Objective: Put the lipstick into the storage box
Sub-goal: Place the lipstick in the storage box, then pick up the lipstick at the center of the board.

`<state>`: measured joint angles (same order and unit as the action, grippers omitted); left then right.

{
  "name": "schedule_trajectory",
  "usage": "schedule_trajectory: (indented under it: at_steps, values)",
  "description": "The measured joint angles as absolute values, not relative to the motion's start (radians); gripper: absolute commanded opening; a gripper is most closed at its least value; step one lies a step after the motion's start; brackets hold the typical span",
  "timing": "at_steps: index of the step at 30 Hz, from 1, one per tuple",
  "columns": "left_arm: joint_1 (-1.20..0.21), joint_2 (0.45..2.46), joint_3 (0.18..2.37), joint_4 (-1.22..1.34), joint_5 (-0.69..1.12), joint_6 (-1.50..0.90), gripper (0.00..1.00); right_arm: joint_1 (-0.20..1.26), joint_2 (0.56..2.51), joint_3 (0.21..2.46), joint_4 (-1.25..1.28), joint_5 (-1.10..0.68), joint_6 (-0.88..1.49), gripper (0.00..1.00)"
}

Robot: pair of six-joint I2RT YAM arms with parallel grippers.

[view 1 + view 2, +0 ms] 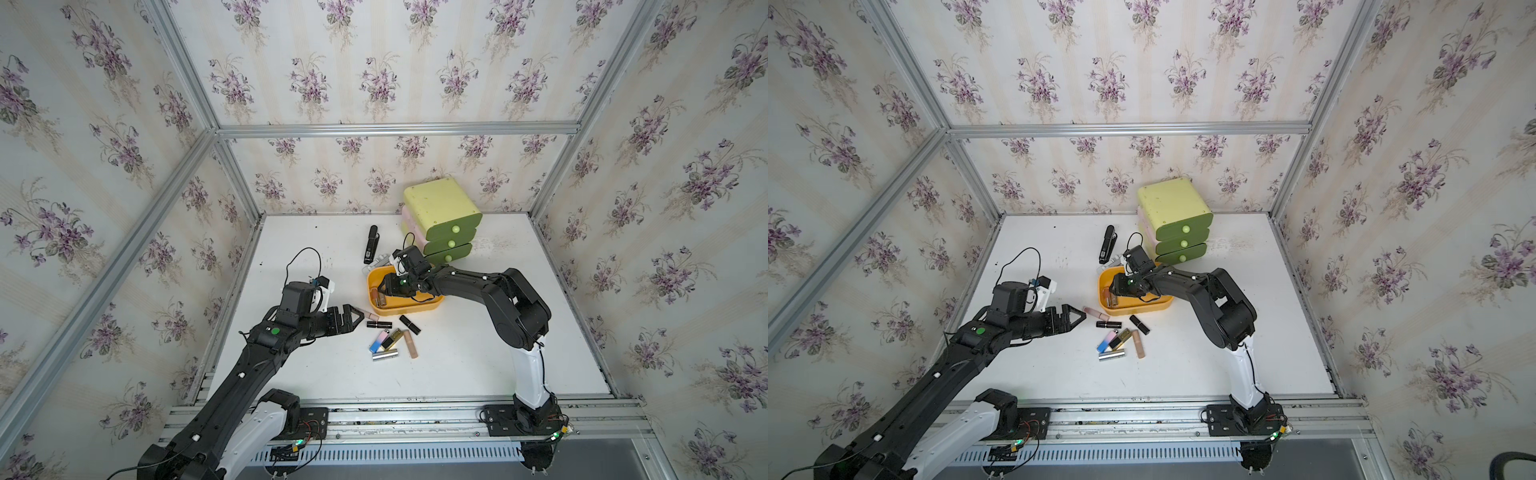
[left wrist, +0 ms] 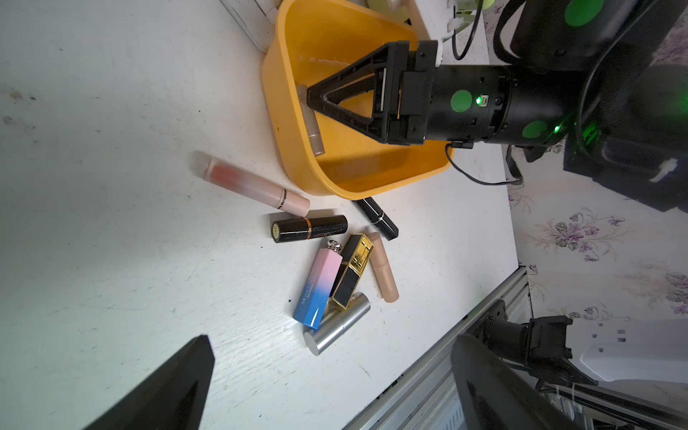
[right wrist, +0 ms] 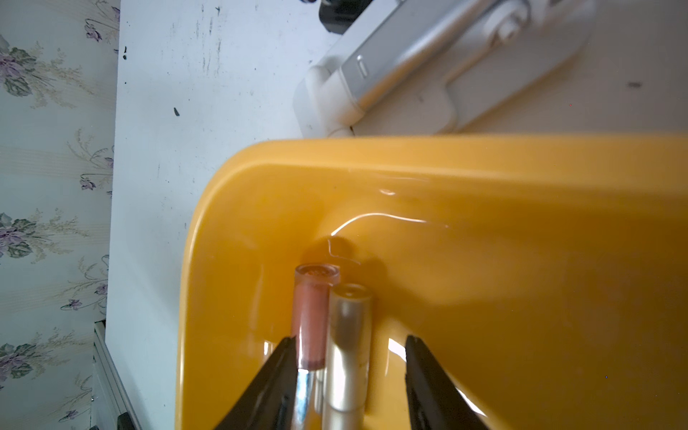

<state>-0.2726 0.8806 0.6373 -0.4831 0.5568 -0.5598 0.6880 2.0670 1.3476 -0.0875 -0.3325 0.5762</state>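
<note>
2 lipsticks (image 3: 312, 320) between right gripper (image 3: 350, 339) jaws

Little can be read here. In the left wrist view, the pink-and-blue lipstick (image 2: 318, 286) has pale lettering running along its case. It begins "MAY"; the rest of that word and a smaller line beside it are too fine to make out. The black lipstick (image 2: 309, 228) with an orange band has gold lettering on its side that seems to start "LESS", and the remainder is unclear. The pale pink tube (image 2: 257, 184) has a ring of black print that is too small to read. In a top view, the white label on the black stapler (image 1: 369, 245) is illegible.
</note>
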Motion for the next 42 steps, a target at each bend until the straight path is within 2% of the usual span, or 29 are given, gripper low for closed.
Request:
schedule_trajectory:
  at_steps: [5,10,18,25,29,35,42]
  values:
    - [-0.270,0.846,0.637,-0.484,0.576,-0.562,1.00,0.694,1.977,1.348,-0.118,-0.297,0.574,0.54]
    - [-0.271,0.823,0.624,-0.477,0.623,-0.577,1.00,0.717,1.738,1.296,-0.186,-0.221,0.545,0.57]
    - [-0.348,0.812,0.606,-0.451,0.645,-0.603,1.00,0.721,1.350,1.022,-0.294,-0.135,0.524,0.62]
    - [-0.434,0.844,0.582,-0.430,0.567,-0.629,1.00,0.723,1.116,0.863,-0.324,-0.129,0.496,0.65]
    - [-0.458,0.865,0.566,-0.431,0.502,-0.644,1.00,0.723,1.093,0.812,-0.360,-0.147,0.466,0.64]
    - [-0.466,0.868,0.544,-0.438,0.436,-0.682,1.00,0.744,1.180,0.747,-0.392,-0.174,0.448,0.61]
    - [-0.472,0.855,0.521,-0.439,0.399,-0.709,1.00,0.889,1.291,0.782,-0.392,-0.118,0.472,0.59]
